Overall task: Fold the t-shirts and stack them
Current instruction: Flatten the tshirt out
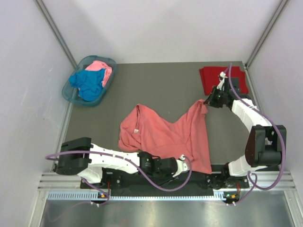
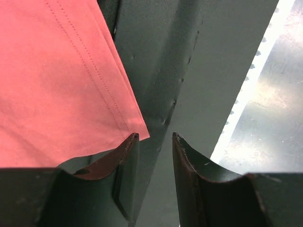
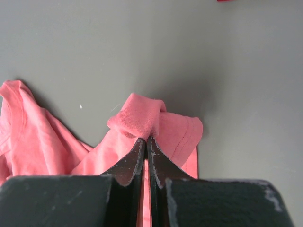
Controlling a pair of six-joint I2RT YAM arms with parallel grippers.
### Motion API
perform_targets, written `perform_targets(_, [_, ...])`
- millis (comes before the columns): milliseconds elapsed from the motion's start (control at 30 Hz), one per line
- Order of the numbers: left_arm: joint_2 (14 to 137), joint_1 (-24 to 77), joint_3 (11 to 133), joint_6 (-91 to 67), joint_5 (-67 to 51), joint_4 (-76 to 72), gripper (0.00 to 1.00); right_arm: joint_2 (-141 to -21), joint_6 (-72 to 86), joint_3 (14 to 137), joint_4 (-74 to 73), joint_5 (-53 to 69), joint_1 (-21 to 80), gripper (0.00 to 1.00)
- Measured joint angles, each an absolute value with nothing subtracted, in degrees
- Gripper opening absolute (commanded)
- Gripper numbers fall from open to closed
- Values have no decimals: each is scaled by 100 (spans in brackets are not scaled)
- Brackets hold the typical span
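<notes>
Broadly, the flat grey table carries everything, and the biggest thing on it is the salmon-coral cotton t-shirt, which lies opened out but rumpled in the middle, collar toward the left and hem toward the near edge; it is not folded yet. At the far left corner sits the translucent teal plastic basket, and at the far right corner lies the dark red t-shirt, folded into a neat flat rectangle and seemingly the start of the stack. Inside the basket are the bright blue t-shirt and the light pink t-shirt, both bunched up and untouched. So, as a judgement, one shirt is done, one is in hand, and two wait. The right gripper is pinched tight on a bunched sleeve of the salmon-coral shirt at its far right corner, lifting that fold off the table. The left gripper sits low at the near edge with its jaws parted and nothing between them; the stitched hem corner of the shirt lies right at the tip of one finger, unclamped.
</notes>
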State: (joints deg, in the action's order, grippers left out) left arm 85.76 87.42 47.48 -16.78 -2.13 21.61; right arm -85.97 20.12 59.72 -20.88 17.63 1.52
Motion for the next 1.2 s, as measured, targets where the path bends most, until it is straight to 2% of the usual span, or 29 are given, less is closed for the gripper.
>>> perform_targets(233, [8580, 8742, 4556, -1643, -211, 1822, 39, -8586, 2010, 5961, -2093, 1776, 134, 0])
perform_targets(433, [8718, 8742, 4445, -1632, -220, 1599, 34, -8586, 2012, 5942, -2086, 1802, 134, 0])
perform_targets(600, [8873, 8742, 4473, -1629, -274, 1319, 0, -8584, 2012, 5876, -2091, 1855, 25, 0])
perform_targets(900, [8892, 8753, 4665, -1695, 386, 1763, 1, -8447, 2012, 5876, -2088, 1881, -104, 0])
perform_targets(933, [8814, 8750, 4685, -1706, 517, 1931, 17, -8444, 2012, 5876, -2084, 1894, -104, 0])
perform_targets(967, [8726, 8739, 4694, -1688, 602, 2067, 23, -8444, 2012, 5874, -2084, 1903, -104, 0])
perform_targets(1067, [8372, 8733, 4729, -1743, 764, 2388, 31, -8442, 2014, 5848, -2078, 1938, -104, 0])
perform_targets(1200, [8154, 8735, 4748, -1745, 716, 2499, 33, -8438, 2014, 5848, -2075, 1959, -106, 0])
